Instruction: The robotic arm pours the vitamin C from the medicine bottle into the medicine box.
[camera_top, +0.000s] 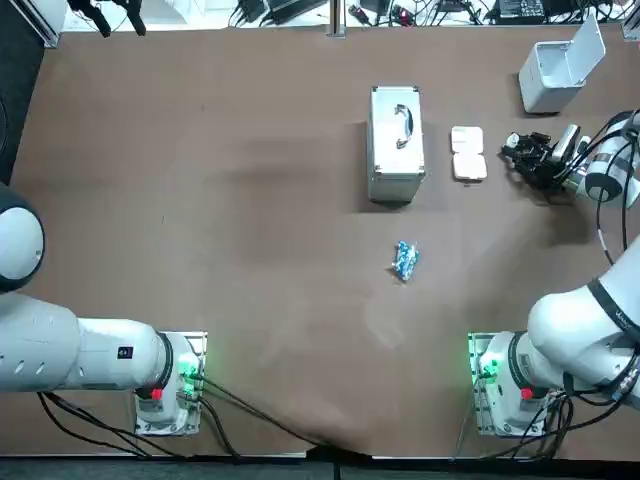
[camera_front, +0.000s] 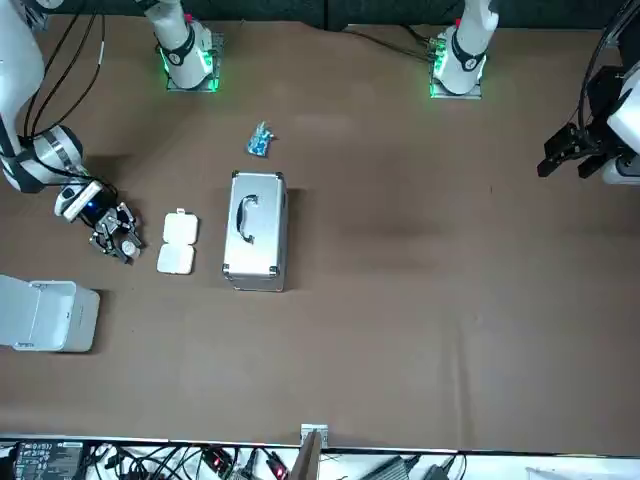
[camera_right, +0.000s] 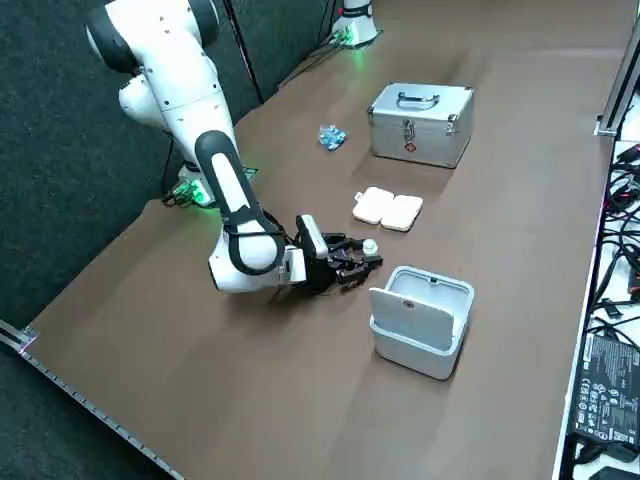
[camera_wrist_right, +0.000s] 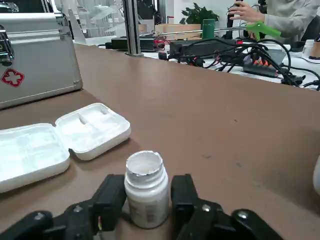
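A small white medicine bottle (camera_wrist_right: 146, 192) stands upright on the brown table, its top uncapped. My right gripper (camera_wrist_right: 148, 181) lies low over the table, with one black finger against each side of the bottle, shut on it. From the side, the bottle's top (camera_right: 369, 246) shows at the tips of the gripper (camera_right: 358, 257). The white medicine box (camera_wrist_right: 60, 137) lies open beside it, both halves flat, a short way from the bottle. From overhead the gripper (camera_top: 518, 150) sits just right of the box (camera_top: 468, 153). Across the table, the gripper (camera_front: 120, 240) is left of the box (camera_front: 178, 243).
A silver first-aid case (camera_top: 396, 143) lies beyond the box. A blue packet (camera_top: 404, 261) is nearer the bases. A white bin (camera_top: 555, 70) with a raised lid stands at the far right corner. Cables and a seated person (camera_wrist_right: 285, 17) are past the table's edge.
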